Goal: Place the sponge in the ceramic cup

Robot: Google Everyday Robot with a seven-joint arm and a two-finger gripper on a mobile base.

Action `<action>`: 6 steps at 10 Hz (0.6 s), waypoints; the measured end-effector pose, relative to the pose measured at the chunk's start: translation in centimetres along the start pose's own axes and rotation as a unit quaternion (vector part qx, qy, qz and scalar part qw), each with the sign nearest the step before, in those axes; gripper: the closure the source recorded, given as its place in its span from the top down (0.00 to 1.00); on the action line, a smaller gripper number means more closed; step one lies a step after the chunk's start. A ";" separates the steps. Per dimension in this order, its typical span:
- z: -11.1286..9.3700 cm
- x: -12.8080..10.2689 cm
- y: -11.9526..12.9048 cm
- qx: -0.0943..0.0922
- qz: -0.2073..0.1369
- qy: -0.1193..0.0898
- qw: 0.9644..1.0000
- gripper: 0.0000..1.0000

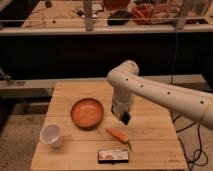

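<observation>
Loses the arm (165,95) at the right edge; shows only a pale edge of the sponge (126,118), the rest buried in the gripper (123,115) clamped on it, just right of the orange bowl (87,101); cannot read the print on the dark box (113,155); cannot make out the blurred clutter on the far bench (60,10).

The jaws grip the sponge (125,117) beside the bowl (87,113).

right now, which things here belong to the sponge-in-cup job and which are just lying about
Part of the job: sponge, held by the gripper just right of the orange bowl; ceramic cup, at the table's front left.
Lying about: orange bowl, carrot, flat dark box.
</observation>
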State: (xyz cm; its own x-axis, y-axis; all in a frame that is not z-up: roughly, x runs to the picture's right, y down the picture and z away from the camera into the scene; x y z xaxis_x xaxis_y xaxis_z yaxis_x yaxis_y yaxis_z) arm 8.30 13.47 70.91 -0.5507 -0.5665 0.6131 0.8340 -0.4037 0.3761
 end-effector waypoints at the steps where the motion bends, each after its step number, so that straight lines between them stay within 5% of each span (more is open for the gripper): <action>1: -0.2 0.6 -0.8 0.000 -0.002 0.003 1.000 0.01; 6: -1.8 2.2 -2.9 -0.006 -0.016 0.017 1.000 0.01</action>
State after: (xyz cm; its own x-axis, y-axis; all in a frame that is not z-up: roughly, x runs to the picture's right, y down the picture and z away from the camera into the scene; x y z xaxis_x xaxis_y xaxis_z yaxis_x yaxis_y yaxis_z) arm 4.65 12.13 69.95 -0.5778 -0.5768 0.5774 0.8158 -0.4300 0.3868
